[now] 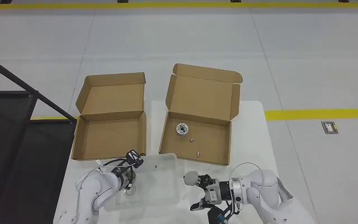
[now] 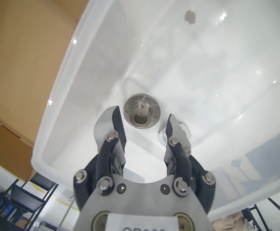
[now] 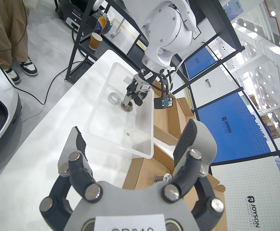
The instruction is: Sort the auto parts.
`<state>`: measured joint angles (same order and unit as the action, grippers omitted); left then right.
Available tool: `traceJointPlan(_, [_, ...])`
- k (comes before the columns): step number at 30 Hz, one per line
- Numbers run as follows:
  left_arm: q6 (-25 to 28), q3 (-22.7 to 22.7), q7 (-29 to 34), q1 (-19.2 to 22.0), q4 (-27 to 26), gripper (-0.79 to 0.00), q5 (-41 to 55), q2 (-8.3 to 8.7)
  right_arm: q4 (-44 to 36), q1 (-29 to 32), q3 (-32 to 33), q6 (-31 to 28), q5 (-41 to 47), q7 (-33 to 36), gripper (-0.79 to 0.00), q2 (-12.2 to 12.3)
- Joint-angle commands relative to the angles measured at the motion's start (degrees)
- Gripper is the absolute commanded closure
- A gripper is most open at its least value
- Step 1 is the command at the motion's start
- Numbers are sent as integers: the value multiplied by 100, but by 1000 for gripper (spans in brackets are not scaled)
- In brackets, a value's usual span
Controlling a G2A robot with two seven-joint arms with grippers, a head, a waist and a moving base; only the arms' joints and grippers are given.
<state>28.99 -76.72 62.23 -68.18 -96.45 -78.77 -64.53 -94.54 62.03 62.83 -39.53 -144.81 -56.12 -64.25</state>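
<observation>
A flanged metal hub (image 2: pixel 141 112) lies on the floor of a clear plastic tray (image 2: pixel 65 72). My left gripper (image 2: pixel 143 114) hangs open just over it, one finger on each side and neither touching. A silver ring (image 2: pixel 186 131) lies next to the hub, partly hidden by one finger. In the right wrist view the left gripper (image 3: pixel 133 96) stands over the hub (image 3: pixel 127 107), with the ring (image 3: pixel 114 97) beside it. My right gripper (image 3: pixel 134 129) is open and holds nothing. It sits above the table to the right of the tray (image 1: pixel 151 179).
Two open cardboard boxes stand behind the tray. The left box (image 1: pixel 109 134) holds nothing. The right box (image 1: pixel 196 137) contains a round part (image 1: pixel 182 129) and two small screws (image 1: pixel 192 139). A small dark piece (image 2: pixel 189 17) lies in the tray.
</observation>
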Motion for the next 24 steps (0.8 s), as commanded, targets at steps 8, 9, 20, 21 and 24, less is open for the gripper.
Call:
traceJointPlan(8, [-54,173,-22,251,372,-351,27,-11,0,0,0,0,-1,0,-785,0])
traceJointPlan(9, [-60,183,-23,264,389,-351,27,-10,0,0,0,0,-1,0,-785,0])
traceJointPlan(20, [-105,255,-50,333,535,0,31,4,0,0,0,0,-1,0,-785,0])
traceJointPlan(21, [-106,250,-60,328,526,0,40,7,0,0,0,0,-1,0,-785,0])
traceJointPlan(24, [-67,191,-114,262,388,0,90,26,0,0,0,0,-1,0,-785,0])
